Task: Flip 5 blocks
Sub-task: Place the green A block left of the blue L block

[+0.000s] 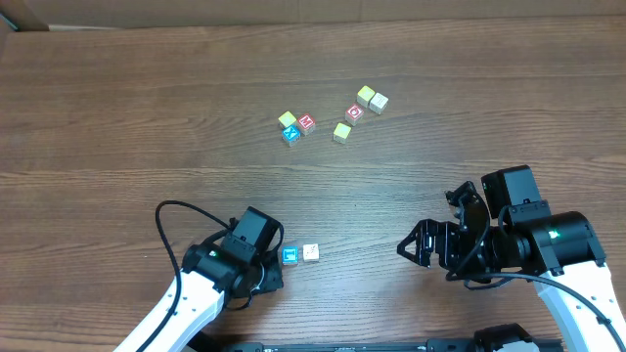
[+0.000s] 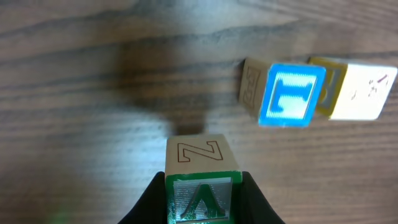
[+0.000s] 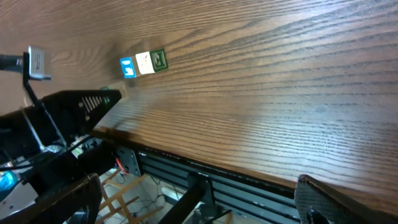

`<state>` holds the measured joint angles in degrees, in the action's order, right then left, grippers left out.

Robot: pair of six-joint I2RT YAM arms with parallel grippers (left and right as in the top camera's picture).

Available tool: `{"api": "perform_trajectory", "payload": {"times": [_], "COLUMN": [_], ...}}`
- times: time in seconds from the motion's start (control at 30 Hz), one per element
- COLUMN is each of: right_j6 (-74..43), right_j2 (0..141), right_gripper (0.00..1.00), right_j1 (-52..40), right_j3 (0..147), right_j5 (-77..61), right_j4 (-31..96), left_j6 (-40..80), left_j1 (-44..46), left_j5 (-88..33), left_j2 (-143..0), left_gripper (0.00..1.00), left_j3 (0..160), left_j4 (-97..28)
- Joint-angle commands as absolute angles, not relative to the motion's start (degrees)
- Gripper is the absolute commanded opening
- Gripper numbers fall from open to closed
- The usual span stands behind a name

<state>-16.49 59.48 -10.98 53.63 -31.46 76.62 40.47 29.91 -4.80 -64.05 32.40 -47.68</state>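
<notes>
Woodgrain covers the table [image 1: 117, 117] from edge to edge. Under its near edge the right wrist view shows a dark frame [image 3: 180, 177] and cables. A wide stretch of bare board separates the two groups of blocks. There are ten blocks: seven in a loose far cluster [image 1: 306, 123], a blue block [image 1: 290, 256] just beside a cream block [image 1: 311, 252] near the front edge, and a green-faced block [image 2: 199, 155] clamped in the left gripper [image 2: 204, 193]. The right gripper [image 1: 432, 220] hangs spread wide and empty, well apart from every block.
</notes>
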Motion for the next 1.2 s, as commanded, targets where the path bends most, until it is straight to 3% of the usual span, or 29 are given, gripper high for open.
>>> {"api": "perform_trajectory", "payload": {"times": [0.0, 0.53, 1.17], "right_j6": [-16.23, -16.23, -16.23], "right_j2": [59.27, 59.27, 59.27], "right_gripper": [1.0, 1.0, 1.0], "right_j1": [-11.29, -11.29, -11.29], "right_j3": [54.46, 54.46, 54.46], "right_j5": [-31.4, -31.38, -31.38], "right_j4": [76.71, 77.03, 76.6], "left_j6": [41.39, 41.74, 38.06], "left_j1": [29.93, 21.87, 21.87], "left_j5": [-5.56, -7.55, -8.49], "left_j2": [-66.52, -73.38, -73.41], "left_gripper": [0.16, 0.13, 0.34], "left_j3": [31.83, 32.53, 32.53], "left_j4": [-45.08, -42.98, -38.26]}}
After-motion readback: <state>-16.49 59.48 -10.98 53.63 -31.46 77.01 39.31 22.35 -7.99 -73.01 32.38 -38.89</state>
